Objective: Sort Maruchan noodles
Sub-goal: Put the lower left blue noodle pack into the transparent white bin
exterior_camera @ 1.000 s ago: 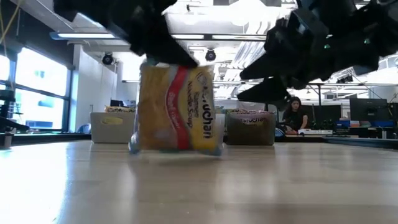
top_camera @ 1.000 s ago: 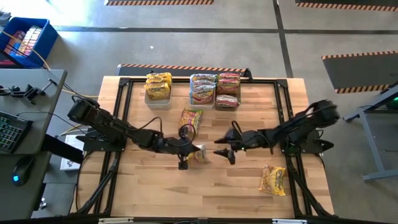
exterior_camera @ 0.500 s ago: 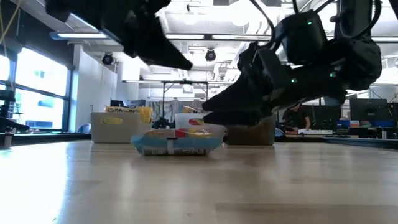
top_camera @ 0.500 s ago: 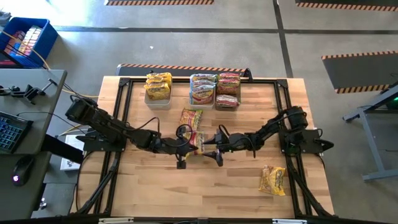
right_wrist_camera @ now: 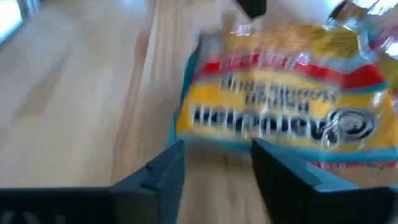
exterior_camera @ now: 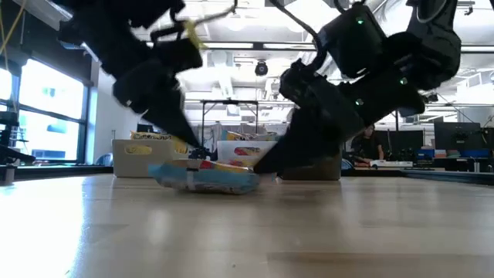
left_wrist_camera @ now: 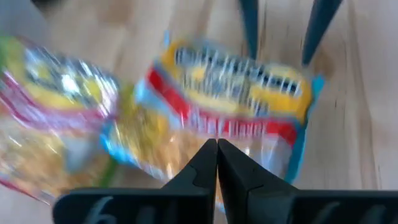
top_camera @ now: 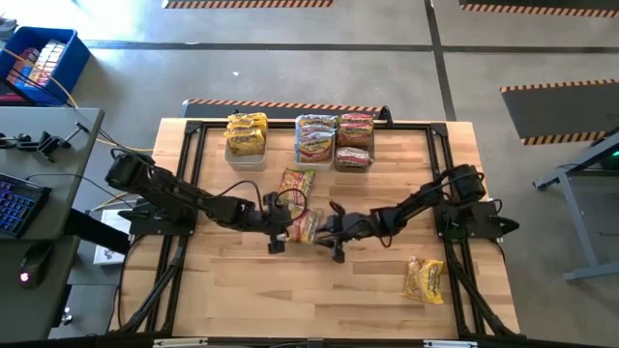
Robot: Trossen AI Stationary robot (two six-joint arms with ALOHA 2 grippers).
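Note:
A yellow Maruchan packet with a red band and blue edges (top_camera: pixel 308 224) lies flat at mid-table between both grippers, and also shows in the low view (exterior_camera: pixel 204 176). My left gripper (left_wrist_camera: pixel 216 155) is shut, with its tips over the packet (left_wrist_camera: pixel 236 106). It stands on the packet's left side (top_camera: pixel 288 225). My right gripper (right_wrist_camera: pixel 214 163) is open on the packet's right side (top_camera: pixel 327 230). Its fingers straddle the packet's edge (right_wrist_camera: pixel 280 115). A second packet with green print (top_camera: pixel 297 184) lies just beyond. A third packet (top_camera: pixel 424 278) lies near the right front corner. My left gripper's shut fingertips slant down from the table's left over the packet's top face (exterior_camera: pixel 189 158); I cannot tell whether they touch it. My right gripper's open fingers come low from the table's right at the packet's long edge (right_wrist_camera: pixel 211 144); I cannot tell whether they touch it.
Along the far edge stand bins filled with packets: one with yellow packets (top_camera: pixel 247 135), one with blue-edged packets (top_camera: pixel 316 138) and one with red-print packets (top_camera: pixel 355 141). Bare wood lies toward the near edge. A person sits in the room beyond (exterior_camera: pixel 364 143).
A second ago my left gripper held the packet upright on its edge from above. It has stayed shut, and the packet has fallen flat on the table. My left gripper has drawn slightly toward the table's left and dropped lower. My right gripper has moved left and down toward the packet.

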